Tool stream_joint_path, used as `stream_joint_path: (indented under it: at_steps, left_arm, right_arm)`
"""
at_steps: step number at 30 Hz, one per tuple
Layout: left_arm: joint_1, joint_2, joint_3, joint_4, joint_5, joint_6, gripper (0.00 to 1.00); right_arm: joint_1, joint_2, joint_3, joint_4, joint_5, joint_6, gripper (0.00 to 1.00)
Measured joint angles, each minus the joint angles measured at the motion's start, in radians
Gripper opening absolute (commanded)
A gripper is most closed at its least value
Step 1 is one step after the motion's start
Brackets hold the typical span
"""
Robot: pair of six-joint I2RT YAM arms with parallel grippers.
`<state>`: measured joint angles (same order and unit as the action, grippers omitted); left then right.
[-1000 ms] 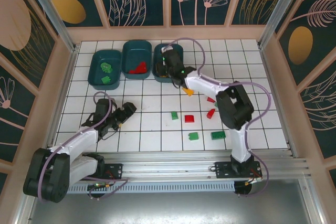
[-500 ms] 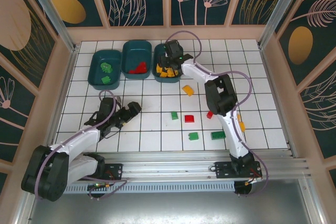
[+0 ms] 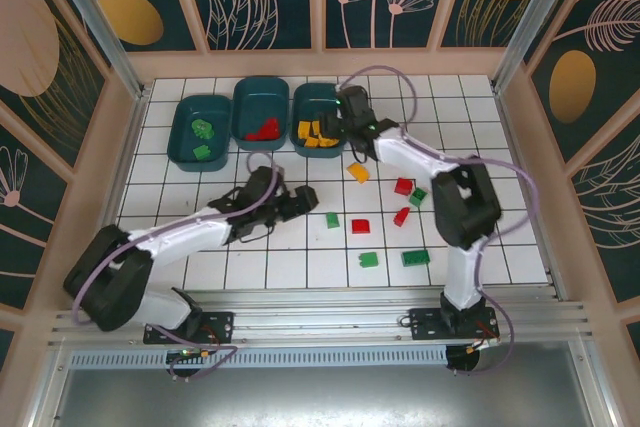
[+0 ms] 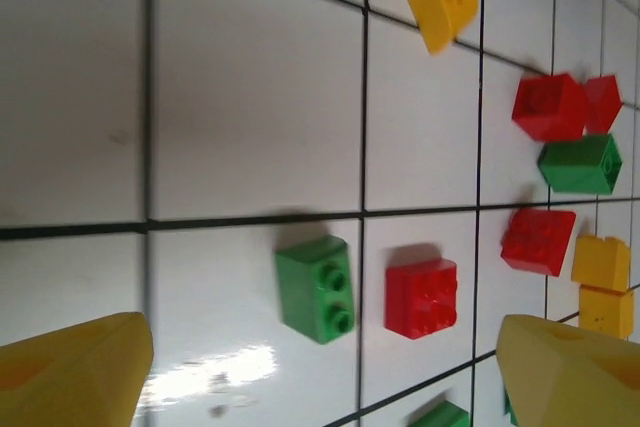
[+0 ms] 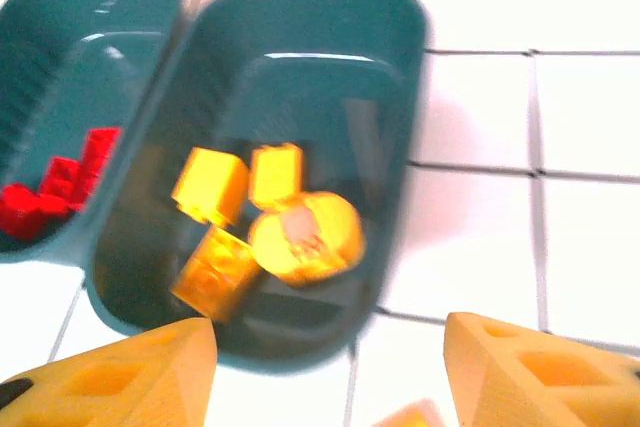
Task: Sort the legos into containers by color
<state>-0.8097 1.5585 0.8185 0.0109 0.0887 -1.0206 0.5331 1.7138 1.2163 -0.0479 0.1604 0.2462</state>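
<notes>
Partly sorted: bricks (image 3: 265, 129) in bins (image 3: 260, 97) by colour; about ten loose on tabletop (image 3: 480, 107) beside yellow bin (image 3: 312, 99). Left tool (image 4: 320, 342), right tool (image 5: 328, 337): wide, empty.

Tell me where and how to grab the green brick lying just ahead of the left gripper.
Take the green brick by two opposite smooth sides, low on its body. Bring the open left gripper down from above. The brick lies alone on a tile with its two studs along one edge. The gap to the red brick beside it looks wide enough for one of the jaws.
</notes>
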Motion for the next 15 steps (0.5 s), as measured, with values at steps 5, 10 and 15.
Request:
stream_joint_path:
  at_steps: [5,10,15]
  left_arm:
    - [-0.086,0.182,0.154,-0.068,-0.055,-0.035,0.73]
    - [-0.103,0.233,0.217,-0.157,-0.132,-0.047,0.68]
    - [-0.103,0.303,0.298,-0.208,-0.173,-0.044,0.58]
  right_arm:
    - [-0.094,-0.162,-0.284,0.045,0.008,0.052,0.62]
    - [-0.097,-0.253,-0.416,0.042,-0.002,0.075,0.62]
    - [-0.097,-0.330,-0.435,0.059,-0.005,0.078,0.62]
